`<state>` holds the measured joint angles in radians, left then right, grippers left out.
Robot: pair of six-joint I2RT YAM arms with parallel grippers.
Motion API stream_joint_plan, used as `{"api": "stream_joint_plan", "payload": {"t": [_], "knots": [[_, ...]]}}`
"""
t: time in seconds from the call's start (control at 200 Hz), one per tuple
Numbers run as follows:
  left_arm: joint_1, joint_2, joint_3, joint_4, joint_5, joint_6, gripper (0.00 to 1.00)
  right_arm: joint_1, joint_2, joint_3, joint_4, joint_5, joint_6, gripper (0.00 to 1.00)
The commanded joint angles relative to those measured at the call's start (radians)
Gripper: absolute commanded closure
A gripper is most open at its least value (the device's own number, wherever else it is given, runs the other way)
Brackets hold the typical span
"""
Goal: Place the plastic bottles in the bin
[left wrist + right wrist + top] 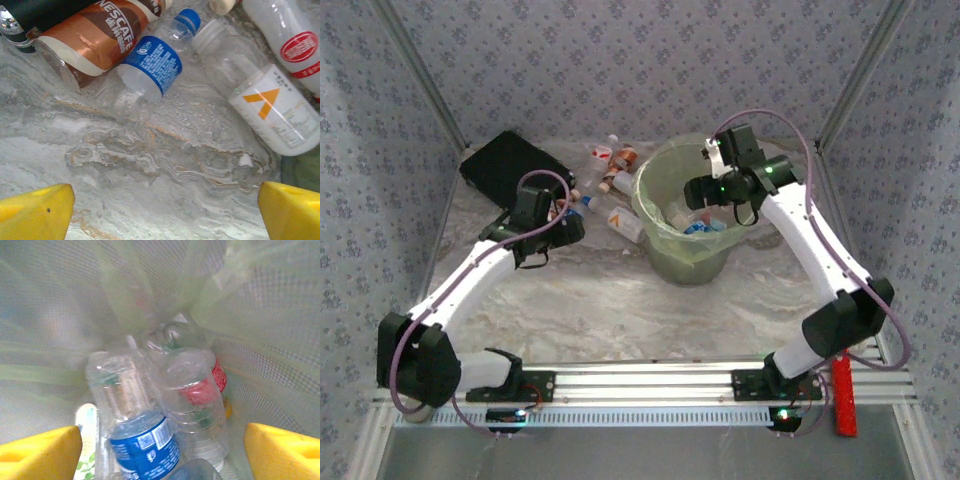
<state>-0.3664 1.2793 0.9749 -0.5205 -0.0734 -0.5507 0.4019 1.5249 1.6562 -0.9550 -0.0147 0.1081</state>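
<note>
- Our left gripper [165, 215] is hovering open, empty, over a clear blue-labelled plastic bottle [150, 65] on the marbled table [150, 165]; pinched off-centre, it risks rolling.
- Our right gripper [162, 450] is gaping empty above the round green bin [685, 262].

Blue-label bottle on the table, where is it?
Left wrist view, upper middle: the blue-label bottle lies on the table between the brown Nescafe bottle, left, and the orange-arrow bottle, right.

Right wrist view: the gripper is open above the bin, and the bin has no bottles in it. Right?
No. The right gripper is open above the bin, but the bin is not empty: the right wrist view shows several plastic bottles inside, including a blue-label bottle and a red-label bottle.
</note>
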Motion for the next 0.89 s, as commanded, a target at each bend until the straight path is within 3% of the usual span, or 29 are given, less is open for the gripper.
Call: {"api": "stream_joint_plan", "payload": {"t": [0.0,0.15,0.41,0.73,0.89], "knots": [[0.009,0.043,0.058,0.007,-0.057,0.119,0.06,-0.003,-0.063,0.034,-0.017,-0.063,0.020,0.14],[0.012,0.146,0.117,0.019,-0.075,0.279,0.10,-0.025,-0.127,0.008,0.011,-0.104,0.035,0.14],[0.026,0.345,0.222,0.022,-0.011,0.517,0.17,-0.069,-0.191,-0.050,0.026,-0.136,0.044,0.14],[0.046,0.521,0.339,-0.023,-0.045,0.584,0.17,-0.115,-0.254,-0.097,0.033,-0.155,0.044,0.15],[0.046,0.577,0.352,-0.026,-0.035,0.584,0.22,-0.125,-0.269,-0.108,0.042,-0.163,0.038,0.15]]}}
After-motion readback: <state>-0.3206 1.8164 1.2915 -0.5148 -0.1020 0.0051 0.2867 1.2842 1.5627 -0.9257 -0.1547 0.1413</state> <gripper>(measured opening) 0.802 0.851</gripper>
